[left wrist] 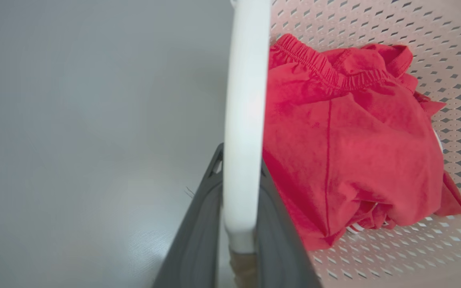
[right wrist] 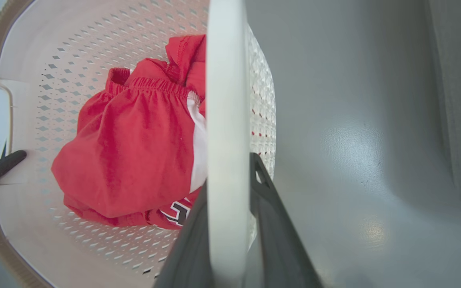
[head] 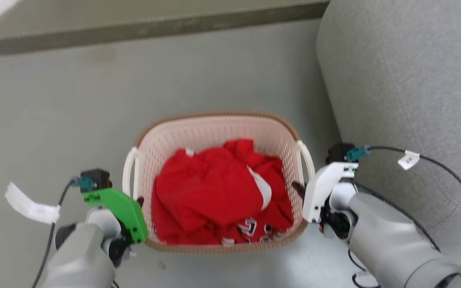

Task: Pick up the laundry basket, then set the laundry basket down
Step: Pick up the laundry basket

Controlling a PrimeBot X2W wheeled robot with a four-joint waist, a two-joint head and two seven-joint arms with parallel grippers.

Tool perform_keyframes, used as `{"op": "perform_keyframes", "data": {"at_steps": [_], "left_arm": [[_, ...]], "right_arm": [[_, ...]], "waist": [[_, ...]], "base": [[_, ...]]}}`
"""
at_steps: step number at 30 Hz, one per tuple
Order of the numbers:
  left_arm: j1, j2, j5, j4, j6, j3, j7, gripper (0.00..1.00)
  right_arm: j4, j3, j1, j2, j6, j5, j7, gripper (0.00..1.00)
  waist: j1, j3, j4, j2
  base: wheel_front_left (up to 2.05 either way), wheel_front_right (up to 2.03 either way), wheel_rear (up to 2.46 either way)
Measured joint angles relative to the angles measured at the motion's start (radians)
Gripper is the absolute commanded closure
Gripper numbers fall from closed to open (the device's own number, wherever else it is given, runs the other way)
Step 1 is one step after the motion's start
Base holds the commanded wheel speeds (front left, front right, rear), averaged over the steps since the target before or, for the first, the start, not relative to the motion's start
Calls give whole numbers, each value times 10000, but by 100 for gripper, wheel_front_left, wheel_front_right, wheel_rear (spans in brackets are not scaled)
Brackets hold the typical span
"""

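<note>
- Left gripper (left wrist: 239, 159): the two dark fingers are clamped against the white left handle (left wrist: 242, 120), one on each side.
- Laundry basket (head: 214, 132): centred before the robot, between both grippers, over the grey floor (head: 74, 112). Contact with the floor cannot be determined. Red garments (head: 214, 188) lie inside.
- Right gripper (right wrist: 230, 172): the fingers are closed around the white right handle (right wrist: 226, 120).
- Grey upholstered seat (head: 406, 80): near the basket's right side.

Grey sofa (head: 406, 80) close right of laundry basket (head: 214, 132), open floor (head: 54, 120) left
</note>
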Motion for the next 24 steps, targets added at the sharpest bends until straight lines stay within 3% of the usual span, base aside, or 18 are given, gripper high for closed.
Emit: {"op": "perform_keyframes", "data": {"at_steps": [13, 24], "left_arm": [[655, -161, -257, 351, 2, -25, 297, 100], [697, -209, -257, 372, 4, -36, 408, 100]], "right_arm": [[-21, 230, 701, -13, 0, 278, 560, 100], [-88, 337, 752, -56, -88, 382, 771, 100]], "waist": [[0, -1412, -156, 0], [0, -1626, -290, 0]], "base": [[0, 0, 0], [0, 0, 0]]}}
